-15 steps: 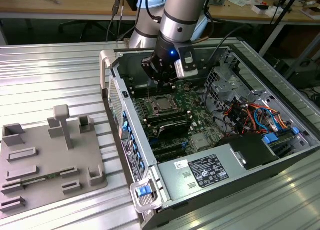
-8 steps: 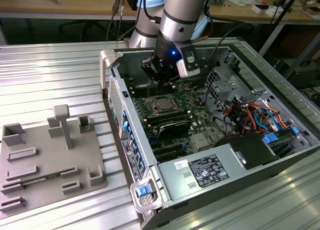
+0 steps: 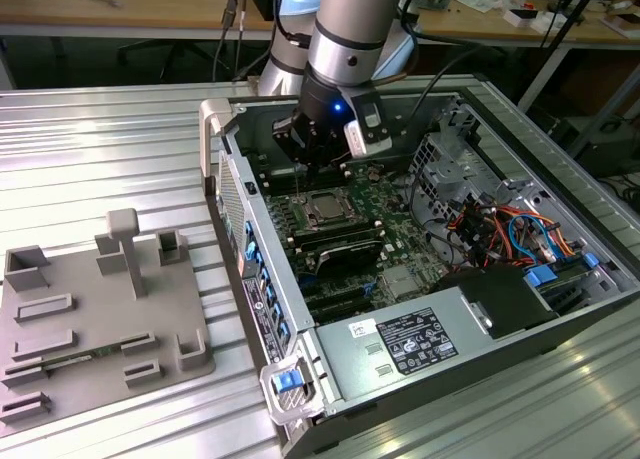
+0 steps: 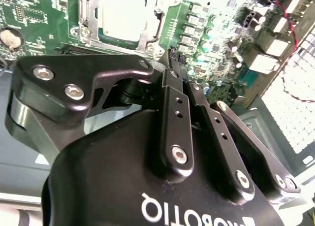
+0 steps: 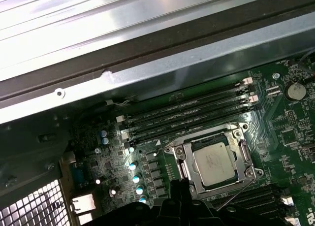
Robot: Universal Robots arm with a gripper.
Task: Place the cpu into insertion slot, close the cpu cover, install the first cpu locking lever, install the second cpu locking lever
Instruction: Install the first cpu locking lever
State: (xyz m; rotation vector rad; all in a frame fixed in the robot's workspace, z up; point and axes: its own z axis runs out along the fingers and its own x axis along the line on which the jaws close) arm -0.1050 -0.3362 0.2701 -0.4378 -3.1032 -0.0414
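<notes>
We see an open computer case (image 3: 232, 194) on a ribbed metal worktop (image 3: 100, 149), across the exterior view's centre and right. A grey fixture plate (image 3: 90, 319) lies at lower left, beside the case. Inside, a power supply (image 3: 400, 344) sits lower centre, orange and blue cables (image 3: 510, 229) at right. In the first wrist view, black memory slots (image 5: 187, 113) run parallel.
</notes>
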